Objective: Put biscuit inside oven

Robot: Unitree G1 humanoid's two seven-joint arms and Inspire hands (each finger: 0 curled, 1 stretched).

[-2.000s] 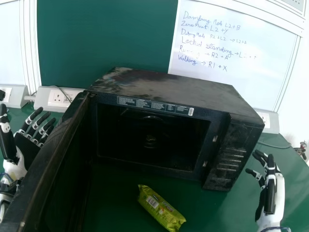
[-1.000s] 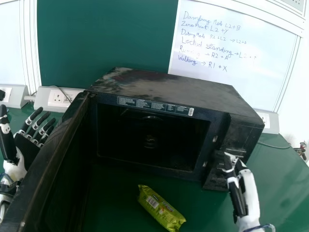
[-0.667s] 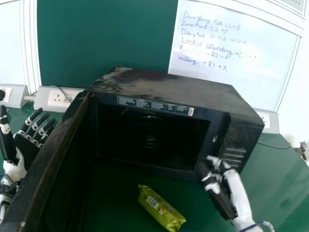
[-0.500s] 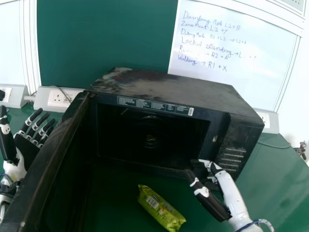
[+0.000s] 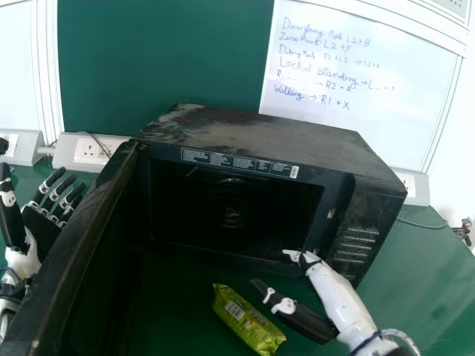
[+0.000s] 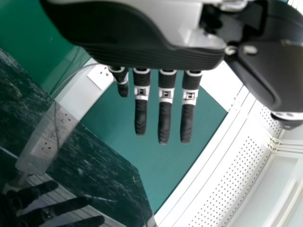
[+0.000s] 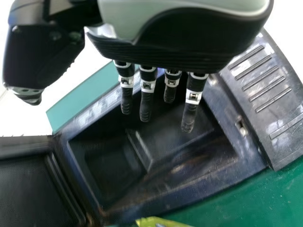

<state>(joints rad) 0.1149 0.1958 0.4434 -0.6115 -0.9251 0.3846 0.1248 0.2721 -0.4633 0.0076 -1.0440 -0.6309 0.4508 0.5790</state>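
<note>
Hanging open at the lower right of the head view, the right hand (image 5: pixel 335 298) is beside the biscuit packet (image 5: pixel 243 320), in front of the oven (image 5: pixel 267 144).
The packet lies slantwise on the green table (image 5: pixel 427 271) at bottom centre, outside the oven, close to the right hand's thumb; whether the two touch, I cannot tell. The right hand's fingers are straight, with nothing gripped, their tips near the lower right corner of the oven's opening. The oven door (image 5: pixel 70 256) stands open across the lower left of the frame. Beyond it, at the left edge, the left hand (image 5: pixel 44 226) is open too, fingers straight. A whiteboard (image 5: pixel 356 119) with handwriting is at upper right.
</note>
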